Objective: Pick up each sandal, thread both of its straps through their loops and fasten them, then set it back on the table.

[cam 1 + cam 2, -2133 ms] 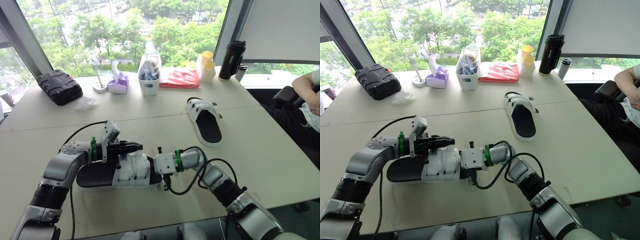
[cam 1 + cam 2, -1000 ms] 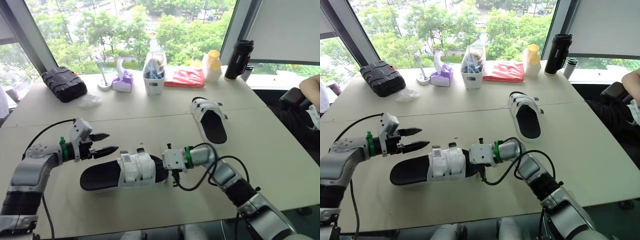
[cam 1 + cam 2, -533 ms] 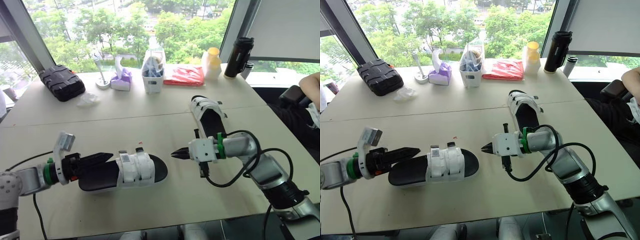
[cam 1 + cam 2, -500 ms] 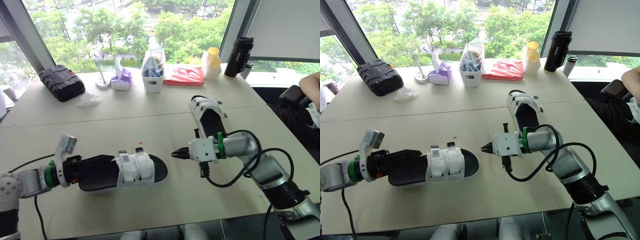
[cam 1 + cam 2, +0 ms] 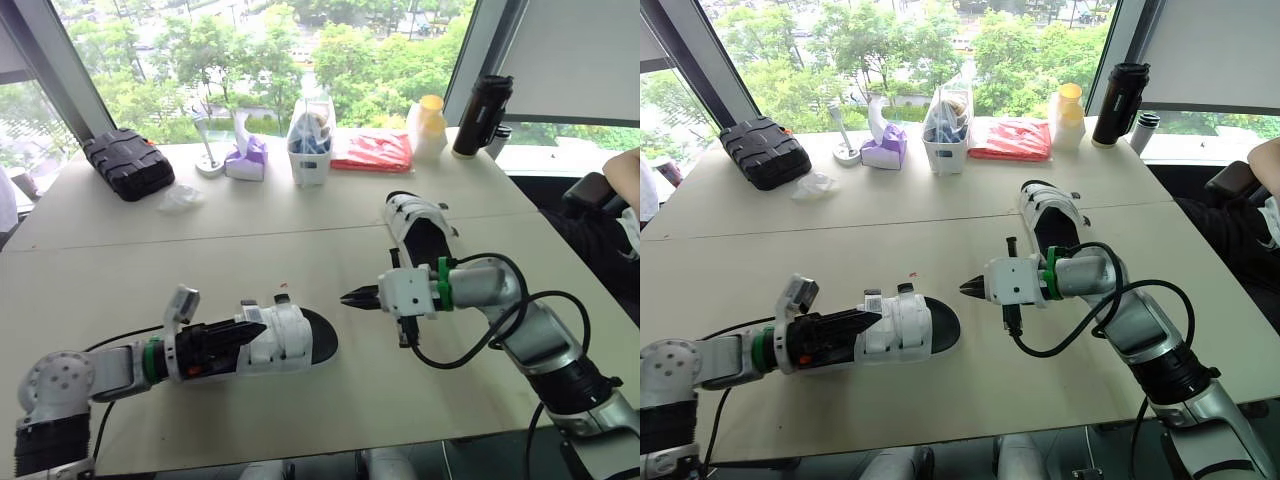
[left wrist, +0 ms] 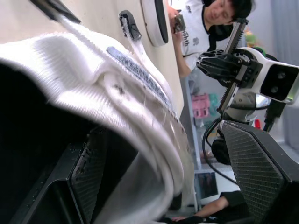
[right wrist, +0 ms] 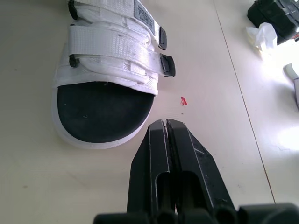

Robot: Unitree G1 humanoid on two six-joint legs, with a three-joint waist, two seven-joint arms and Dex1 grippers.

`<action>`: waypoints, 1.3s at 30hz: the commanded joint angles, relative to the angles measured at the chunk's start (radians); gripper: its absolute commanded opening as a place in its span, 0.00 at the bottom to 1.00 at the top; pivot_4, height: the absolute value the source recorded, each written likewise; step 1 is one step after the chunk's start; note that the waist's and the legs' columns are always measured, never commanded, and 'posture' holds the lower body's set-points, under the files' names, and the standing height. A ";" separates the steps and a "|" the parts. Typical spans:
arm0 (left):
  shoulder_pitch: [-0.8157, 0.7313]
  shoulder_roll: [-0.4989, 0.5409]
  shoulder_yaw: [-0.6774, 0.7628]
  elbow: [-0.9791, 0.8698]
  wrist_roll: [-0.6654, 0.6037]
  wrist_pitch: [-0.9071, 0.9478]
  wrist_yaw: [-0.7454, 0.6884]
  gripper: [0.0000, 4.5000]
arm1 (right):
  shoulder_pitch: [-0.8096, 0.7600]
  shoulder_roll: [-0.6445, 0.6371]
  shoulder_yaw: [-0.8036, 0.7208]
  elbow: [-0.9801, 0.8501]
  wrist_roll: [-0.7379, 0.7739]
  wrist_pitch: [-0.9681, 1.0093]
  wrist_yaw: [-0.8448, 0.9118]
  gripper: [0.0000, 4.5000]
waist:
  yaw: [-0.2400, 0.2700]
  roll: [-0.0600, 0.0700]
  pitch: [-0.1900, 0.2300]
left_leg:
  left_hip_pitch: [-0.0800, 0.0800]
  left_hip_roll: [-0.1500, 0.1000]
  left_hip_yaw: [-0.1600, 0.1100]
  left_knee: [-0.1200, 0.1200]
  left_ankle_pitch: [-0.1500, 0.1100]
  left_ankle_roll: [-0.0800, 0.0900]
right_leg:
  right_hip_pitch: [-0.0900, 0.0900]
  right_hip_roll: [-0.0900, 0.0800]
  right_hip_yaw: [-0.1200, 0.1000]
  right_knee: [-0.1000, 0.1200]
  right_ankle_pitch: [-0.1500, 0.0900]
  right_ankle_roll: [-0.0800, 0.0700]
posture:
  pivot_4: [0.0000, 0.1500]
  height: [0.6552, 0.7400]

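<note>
- The left gripper (image 5: 868, 323), which hung off the heel end of the near sandal (image 5: 290, 338) a second ago, now reaches forward over the heel and into the foot opening.
- Its fingers (image 6: 91, 172) now stand apart around the sandal's white strap band (image 6: 117, 88). One lies inside under the band, the other outside it.
- The right gripper (image 5: 348, 298), which was at the sandal's toe a second ago, has pulled away. It now hovers clear of the toe and points at it, its fingers (image 7: 159, 140) pressed together.
</note>
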 commanded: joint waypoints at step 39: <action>-0.670 -0.550 0.267 0.621 0.217 -1.383 0.489 0.01 | -0.032 0.064 0.033 -0.006 -0.019 0.018 -0.059 0.00 | 0.027 -0.011 0.005 | -0.003 -0.004 0.003 0.003 0.004 -0.007 | 0.002 0.000 0.000 -0.005 0.005 0.005 | 1.00 1.00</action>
